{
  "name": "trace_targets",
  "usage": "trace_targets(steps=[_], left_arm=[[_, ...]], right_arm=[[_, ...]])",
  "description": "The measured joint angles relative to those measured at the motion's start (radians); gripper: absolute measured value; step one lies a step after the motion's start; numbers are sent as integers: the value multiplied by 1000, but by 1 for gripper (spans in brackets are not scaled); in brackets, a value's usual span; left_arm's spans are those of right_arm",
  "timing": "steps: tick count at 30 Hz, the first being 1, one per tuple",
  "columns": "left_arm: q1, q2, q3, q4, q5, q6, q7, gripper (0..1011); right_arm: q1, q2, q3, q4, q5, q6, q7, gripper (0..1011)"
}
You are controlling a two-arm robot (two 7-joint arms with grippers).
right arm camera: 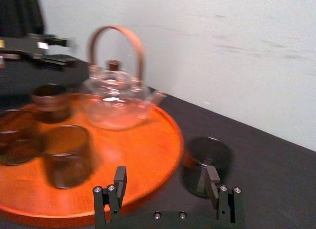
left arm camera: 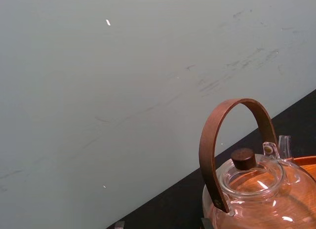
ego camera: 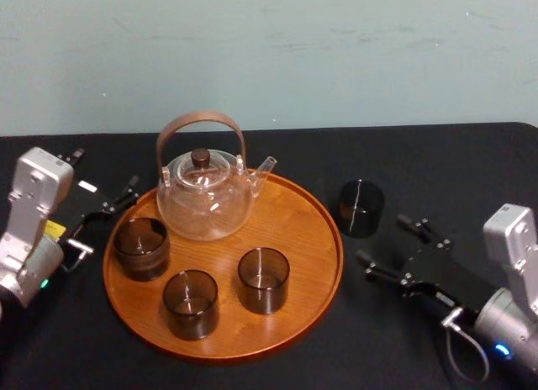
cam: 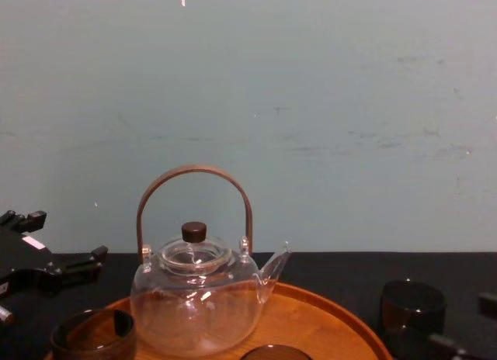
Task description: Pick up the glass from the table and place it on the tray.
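A dark smoky glass point(ego camera: 360, 208) stands upright on the black table point(ego camera: 437, 171), just right of the round wooden tray point(ego camera: 324, 230). My right gripper point(ego camera: 393, 245) hovers open a short way in front of and right of it, fingers pointing toward it. In the right wrist view the glass point(right arm camera: 207, 157) sits just beyond the open gripper point(right arm camera: 166, 182), closer to one finger, beside the tray's rim point(right arm camera: 168, 130). The chest view shows the glass point(cam: 411, 306) at lower right. My left gripper point(ego camera: 102, 173) rests open at the tray's left edge, holding nothing.
On the tray stand a clear glass teapot point(ego camera: 204, 192) with a brown arched handle and three more dark glasses point(ego camera: 141, 247) point(ego camera: 191, 303) point(ego camera: 263, 279). A pale wall runs behind the table. Bare black cloth lies to the right of the tray.
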Motion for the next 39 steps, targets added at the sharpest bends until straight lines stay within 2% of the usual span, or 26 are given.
trace_targets(steps=[5,9,17,26,39], left_arm=[[0,0,0,0,0,0,0,1001],[0,0,0,0,0,0,0,1001],[0,0,0,0,0,0,0,1001],[0,0,0,0,0,0,0,1001],[0,0,0,0,0,0,0,1001]], right_arm=[[5,-7,47,37,1,0,-19,1002],[16,-15,69,62,4,3,-21,1002],[61,-36,84,119,15,18,0,1002],[154,-67,52,212,21,44,39,1002],[239,-93,-1,303,-3,57,58,1002]])
